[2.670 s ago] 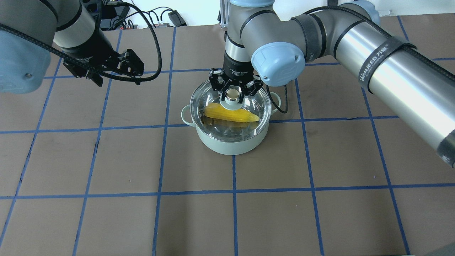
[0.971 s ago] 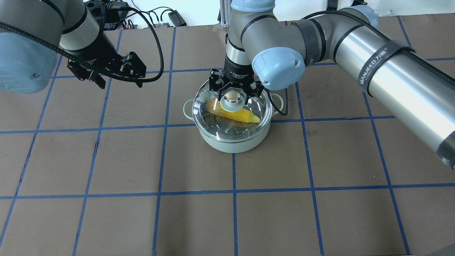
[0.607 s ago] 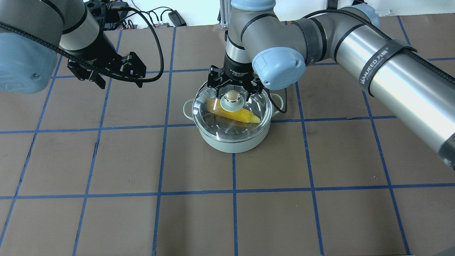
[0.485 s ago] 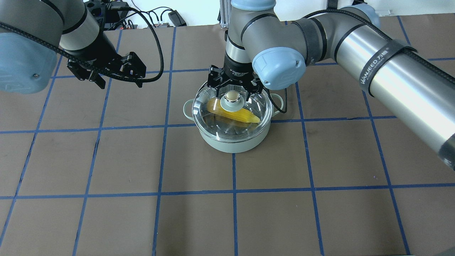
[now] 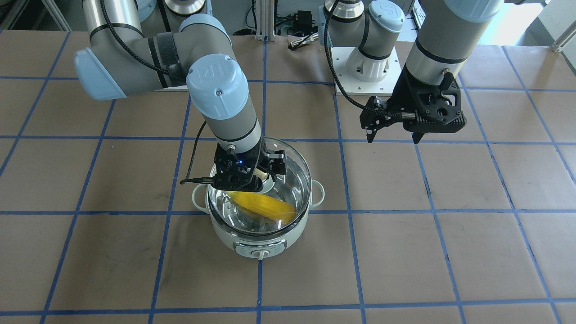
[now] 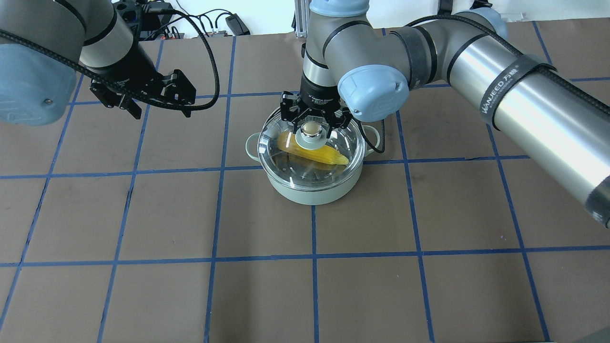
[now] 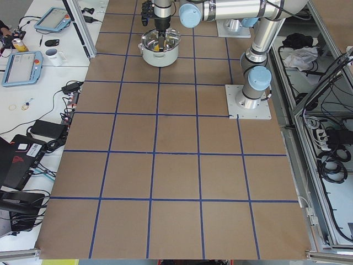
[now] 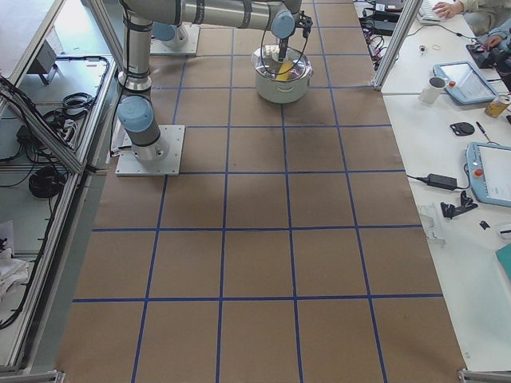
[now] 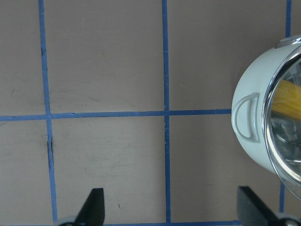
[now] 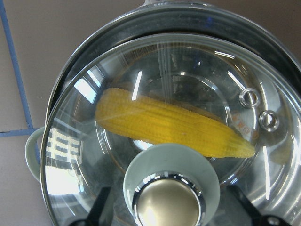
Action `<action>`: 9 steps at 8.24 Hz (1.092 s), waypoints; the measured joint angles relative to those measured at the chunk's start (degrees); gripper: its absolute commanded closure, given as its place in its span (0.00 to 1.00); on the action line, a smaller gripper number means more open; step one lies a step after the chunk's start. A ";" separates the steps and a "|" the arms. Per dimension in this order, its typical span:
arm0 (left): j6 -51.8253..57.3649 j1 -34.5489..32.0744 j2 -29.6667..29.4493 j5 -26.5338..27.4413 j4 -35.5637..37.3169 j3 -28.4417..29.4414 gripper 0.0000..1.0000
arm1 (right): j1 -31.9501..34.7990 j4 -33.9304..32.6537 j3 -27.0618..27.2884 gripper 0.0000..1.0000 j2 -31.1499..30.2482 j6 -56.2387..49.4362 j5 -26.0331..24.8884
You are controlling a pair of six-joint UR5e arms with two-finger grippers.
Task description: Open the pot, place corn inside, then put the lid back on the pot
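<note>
Lid (image 6: 305,169) seated on pot (image 6: 312,193), corn (image 6: 317,153) inside. My right pincer (image 6: 312,126) is spread wide either side of the knob (image 10: 168,202), not gripping. Left pincer (image 9: 170,193) wide, empty, over table (image 6: 381,286).

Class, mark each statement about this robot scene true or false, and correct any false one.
1. The corn lies inside the pot, beneath the glass lid. True.
2. The lid lies flat on the table beside the pot. False: it rests on top of the pot.
3. The right gripper is at the lid's knob with its jaws apart on either side of it. True.
4. The left gripper holds one of the pot's side handles. False: it hangs open over bare table, well apart from the pot.
</note>
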 measured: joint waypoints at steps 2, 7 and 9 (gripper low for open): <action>-0.05 0.00 -0.03 0.00 0.00 0.00 0.00 | 0.00 0.05 0.02 0.90 0.02 -0.13 0.00; -0.12 0.00 -0.01 0.10 0.00 0.08 0.00 | -0.21 -0.78 -0.96 0.92 -0.12 -0.30 0.31; -0.09 0.00 -0.04 0.09 0.00 0.09 0.00 | -0.27 -0.93 -0.95 0.92 -0.08 -0.56 0.20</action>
